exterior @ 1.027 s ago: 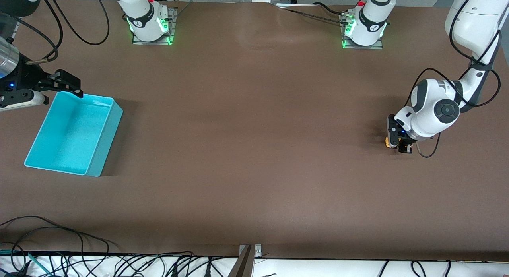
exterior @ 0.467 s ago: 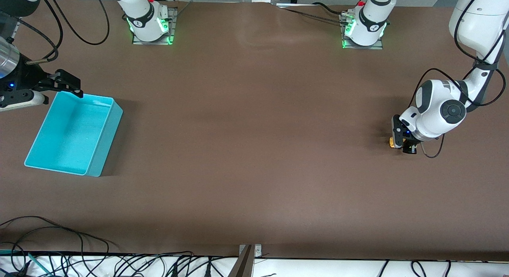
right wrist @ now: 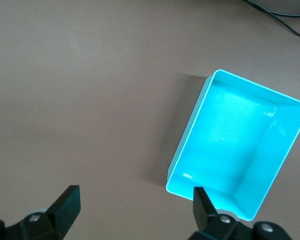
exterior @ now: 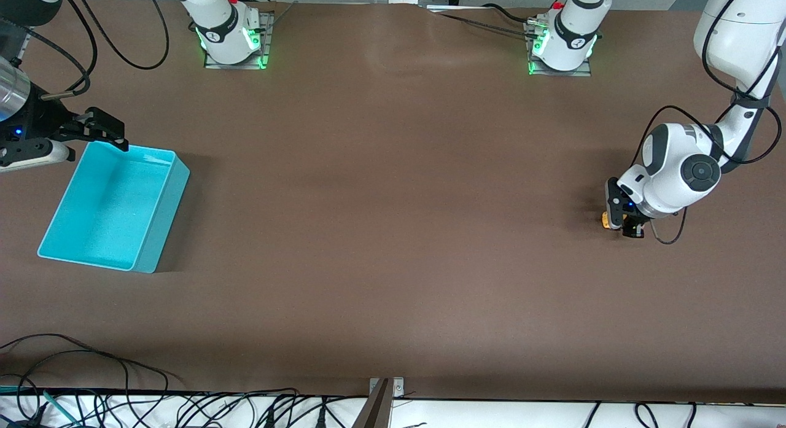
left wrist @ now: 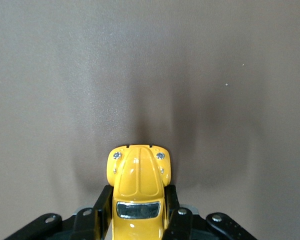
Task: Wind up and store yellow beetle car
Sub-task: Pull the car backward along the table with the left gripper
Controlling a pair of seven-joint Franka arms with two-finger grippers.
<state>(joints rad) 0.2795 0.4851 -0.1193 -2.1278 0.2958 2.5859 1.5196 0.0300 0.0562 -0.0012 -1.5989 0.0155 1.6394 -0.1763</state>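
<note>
No text, label, brand name, number or sign can be read anywhere; small dark marks on the two arm bases [exterior: 229, 36] stay illegible

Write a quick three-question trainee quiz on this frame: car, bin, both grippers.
1. True or false: the left gripper is shut on the yellow beetle car.
2. What is inside the turquoise bin? A) the car B) a cable C) nothing visible
3. Fill in: the right gripper, fingers open, hangs by the bin's ____ rim, at the right arm's end of the table.

Key
1. True: in the left wrist view the fingers press both sides of the car.
2. C
3. farther (from the front camera).
</note>
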